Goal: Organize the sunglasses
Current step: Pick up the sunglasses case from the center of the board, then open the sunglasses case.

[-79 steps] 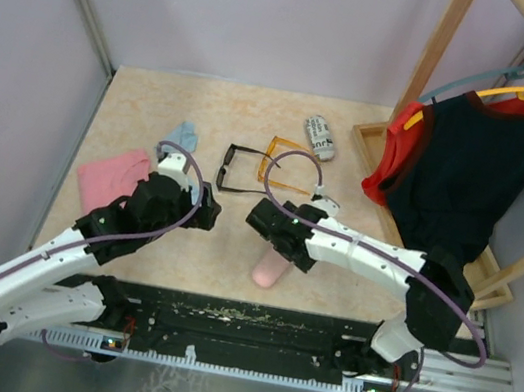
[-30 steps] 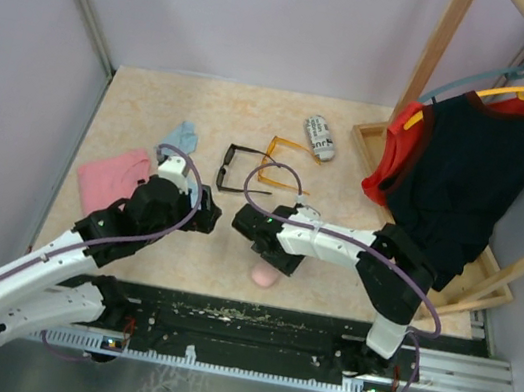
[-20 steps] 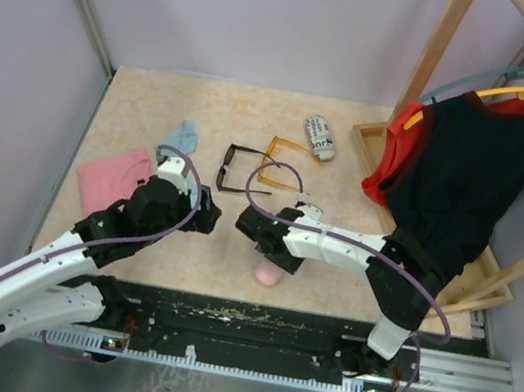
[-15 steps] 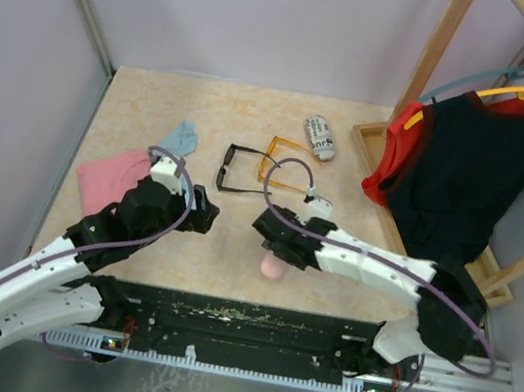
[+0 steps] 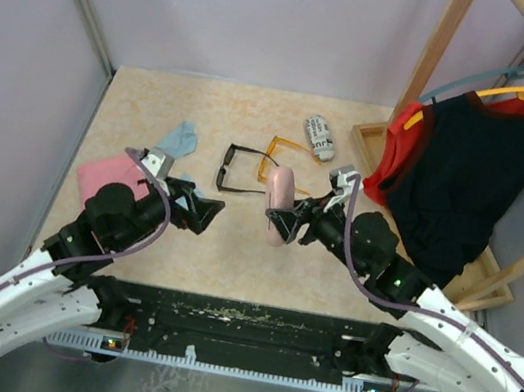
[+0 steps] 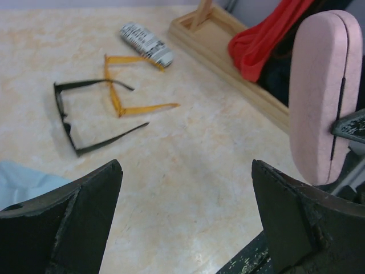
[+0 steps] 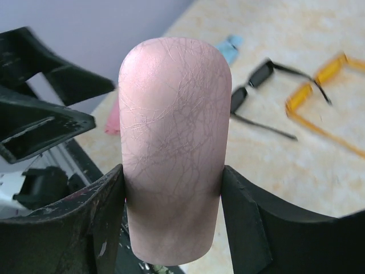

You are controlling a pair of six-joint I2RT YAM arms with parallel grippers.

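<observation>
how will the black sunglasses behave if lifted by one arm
The black sunglasses look thin and light, so probably easy to lift. Both arms are unfolded, so held by one they'd likely swing or fold at the hinge. One arm tip seems to cross the orange sunglasses, which a push may drag along.

Black-framed sunglasses (image 5: 224, 167), arms unfolded, lying flat, orange translucent pair (image 5: 266, 160) right beside, arms unfolded, frames overlapping

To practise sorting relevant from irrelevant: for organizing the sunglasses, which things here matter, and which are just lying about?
Job: black sunglasses, orange sunglasses; probably the pink case and printed case.
Lying about: pink cloth, blue cloth, hanging clothes.
</observation>
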